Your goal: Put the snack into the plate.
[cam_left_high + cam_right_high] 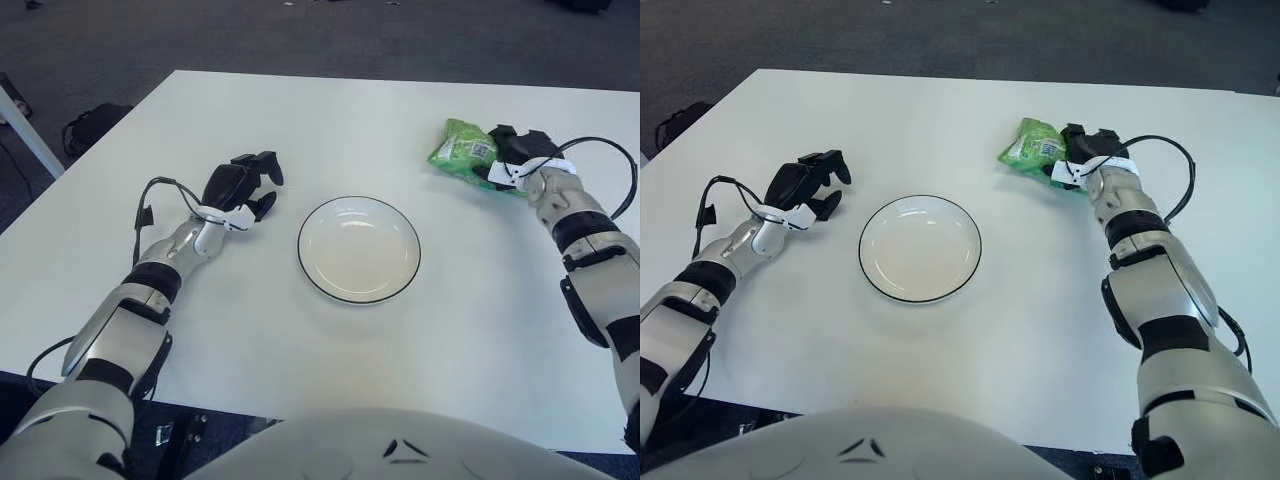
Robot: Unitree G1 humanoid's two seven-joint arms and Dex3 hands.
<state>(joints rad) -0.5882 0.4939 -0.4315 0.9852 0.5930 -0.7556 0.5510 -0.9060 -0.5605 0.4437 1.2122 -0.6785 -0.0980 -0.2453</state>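
While the white plate (pixel 358 249) with its thin dark rim sits bare near the middle of the white table (pixel 330 120), the green snack bag (pixel 462 153) lies off to the plate's right and farther from the robot, well apart from the plate. The right hand (pixel 512 157) is at the bag's right end, its black fingers (pixel 1076 134) closed around the crumpled edge of the packet, so the hand grips the snack bag. The bag looks bunched where the fingers meet it, and whether it is raised off the table or resting there cannot be told. A black cable (pixel 610 160) loops out from the right wrist, above the forearm.

On the other side, the left hand (pixel 240 185) shows to the left of the plate, near it but not touching it, with its forearm stretched across the table. Its black fingers (pixel 830 165) are loosely curled and hold nothing. A thin black cable (pixel 150 200) arcs along the left wrist. Beyond the table's far edge lies dark carpet (pixel 300 35), with a black bag (pixel 95 122) on the floor past the left corner.
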